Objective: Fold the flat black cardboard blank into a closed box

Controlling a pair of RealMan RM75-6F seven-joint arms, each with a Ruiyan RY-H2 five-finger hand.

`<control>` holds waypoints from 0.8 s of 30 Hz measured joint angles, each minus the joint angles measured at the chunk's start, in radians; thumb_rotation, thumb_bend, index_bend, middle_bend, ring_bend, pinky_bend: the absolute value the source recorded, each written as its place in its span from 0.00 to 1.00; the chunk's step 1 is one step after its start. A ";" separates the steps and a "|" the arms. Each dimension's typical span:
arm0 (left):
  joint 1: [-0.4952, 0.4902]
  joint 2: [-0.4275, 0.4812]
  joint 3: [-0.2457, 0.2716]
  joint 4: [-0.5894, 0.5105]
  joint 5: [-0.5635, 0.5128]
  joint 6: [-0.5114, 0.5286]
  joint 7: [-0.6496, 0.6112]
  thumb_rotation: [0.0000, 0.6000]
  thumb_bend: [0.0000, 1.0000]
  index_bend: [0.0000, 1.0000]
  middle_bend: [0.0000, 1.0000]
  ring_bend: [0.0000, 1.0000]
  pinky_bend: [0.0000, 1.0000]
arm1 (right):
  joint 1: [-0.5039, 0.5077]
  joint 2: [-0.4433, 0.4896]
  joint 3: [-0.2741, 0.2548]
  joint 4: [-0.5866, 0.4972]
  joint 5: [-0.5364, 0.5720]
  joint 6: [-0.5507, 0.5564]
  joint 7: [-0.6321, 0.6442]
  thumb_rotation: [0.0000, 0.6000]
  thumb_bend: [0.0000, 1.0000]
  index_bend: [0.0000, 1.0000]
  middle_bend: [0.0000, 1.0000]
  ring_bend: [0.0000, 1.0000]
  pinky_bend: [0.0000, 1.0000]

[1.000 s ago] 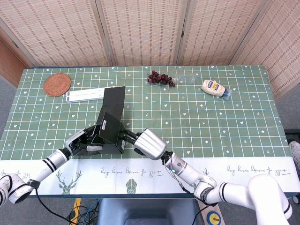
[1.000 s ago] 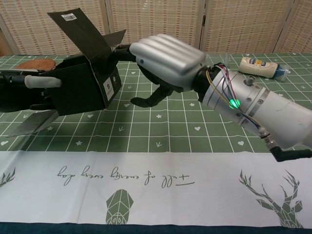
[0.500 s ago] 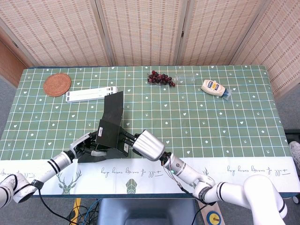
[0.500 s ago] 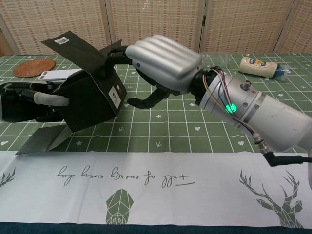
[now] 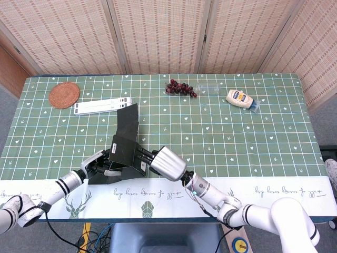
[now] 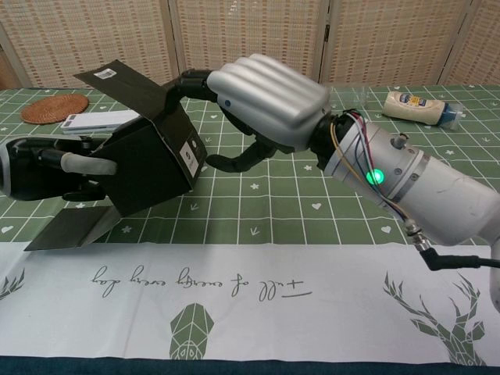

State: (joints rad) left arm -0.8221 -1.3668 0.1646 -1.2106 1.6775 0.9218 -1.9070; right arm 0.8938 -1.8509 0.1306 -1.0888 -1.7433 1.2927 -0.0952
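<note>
The black cardboard box (image 5: 123, 152) (image 6: 148, 160) is partly folded, tilted, with a long flap (image 5: 128, 120) sticking up and back and another flap (image 6: 69, 228) lying toward the near table edge. My left hand (image 5: 96, 166) (image 6: 43, 166) grips the box from its left side, one pale finger lying across its face. My right hand (image 5: 166, 163) (image 6: 266, 100) holds the box's right side, fingers hooked over its top edge and thumb below at the side wall with a small white label (image 6: 189, 154).
A woven coaster (image 5: 64, 95), a white strip-shaped object (image 5: 102, 106), dark grapes (image 5: 180, 88), a clear bottle (image 5: 209, 88) and a mayonnaise bottle (image 5: 241, 98) lie along the far side. The green tablecloth (image 5: 221, 137) has a white border at the near edge.
The box has been pulled toward the near table edge and tilted; its upper flap has dropped lower. Both hands keep their hold.
</note>
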 measured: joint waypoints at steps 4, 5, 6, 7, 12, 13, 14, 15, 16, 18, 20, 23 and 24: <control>-0.004 -0.004 0.003 0.001 -0.001 -0.002 0.006 1.00 0.11 0.23 0.23 0.70 0.88 | 0.001 -0.006 0.002 0.016 -0.003 0.015 0.014 1.00 0.31 0.13 0.23 0.75 1.00; -0.005 -0.005 0.003 0.001 -0.002 -0.002 0.009 1.00 0.11 0.23 0.23 0.68 0.88 | 0.002 -0.009 0.004 0.021 -0.003 0.019 0.021 1.00 0.31 0.12 0.23 0.75 1.00; -0.006 -0.006 0.003 0.001 -0.003 -0.003 0.010 1.00 0.11 0.23 0.23 0.66 0.88 | 0.003 -0.010 0.004 0.024 -0.003 0.020 0.025 1.00 0.31 0.12 0.22 0.75 1.00; -0.007 -0.007 0.004 0.000 -0.004 -0.004 0.012 1.00 0.11 0.23 0.23 0.66 0.88 | 0.005 -0.011 0.004 0.027 -0.004 0.020 0.025 1.00 0.31 0.11 0.22 0.75 1.00; -0.013 -0.009 0.004 -0.002 -0.009 -0.010 0.022 1.00 0.11 0.23 0.23 0.64 0.88 | 0.013 -0.028 0.004 0.047 -0.007 0.019 0.020 1.00 0.31 0.09 0.21 0.75 1.00; -0.014 -0.010 0.003 -0.003 -0.010 -0.011 0.026 1.00 0.11 0.23 0.23 0.64 0.88 | 0.015 -0.030 0.003 0.050 -0.008 0.018 0.020 1.00 0.30 0.09 0.21 0.75 1.00; -0.015 -0.010 0.003 -0.003 -0.011 -0.012 0.030 1.00 0.11 0.23 0.23 0.64 0.88 | 0.018 -0.033 0.001 0.054 -0.011 0.019 0.019 1.00 0.30 0.09 0.21 0.75 1.00; -0.016 -0.010 0.002 -0.003 -0.012 -0.012 0.034 1.00 0.11 0.23 0.23 0.65 0.88 | 0.019 -0.035 0.000 0.057 -0.014 0.021 0.019 1.00 0.30 0.09 0.21 0.75 1.00; -0.017 -0.010 0.001 -0.004 -0.013 -0.013 0.041 1.00 0.11 0.23 0.23 0.68 0.88 | 0.020 -0.036 -0.001 0.059 -0.017 0.025 0.019 1.00 0.30 0.09 0.21 0.75 1.00; -0.019 -0.010 0.000 -0.006 -0.015 -0.014 0.053 1.00 0.11 0.23 0.23 0.73 0.88 | 0.021 -0.037 -0.003 0.064 -0.019 0.030 0.020 1.00 0.30 0.09 0.21 0.75 1.00; -0.020 -0.010 -0.001 -0.008 -0.016 -0.016 0.072 1.00 0.11 0.23 0.23 0.75 0.88 | 0.019 -0.036 -0.007 0.069 -0.021 0.032 0.020 1.00 0.30 0.09 0.21 0.75 1.00; -0.023 -0.012 -0.004 -0.010 -0.017 -0.017 0.107 1.00 0.11 0.23 0.23 0.68 0.88 | 0.013 -0.035 -0.023 0.079 -0.023 0.030 0.019 1.00 0.29 0.09 0.20 0.75 1.00; -0.024 -0.014 -0.004 -0.010 -0.016 -0.017 0.120 1.00 0.11 0.23 0.23 0.65 0.88 | 0.011 -0.035 -0.030 0.083 -0.024 0.028 0.019 1.00 0.29 0.08 0.20 0.75 1.00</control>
State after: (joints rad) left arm -0.8457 -1.3804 0.1602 -1.2205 1.6611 0.9044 -1.7872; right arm 0.9048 -1.8857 0.1011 -1.0062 -1.7676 1.3211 -0.0765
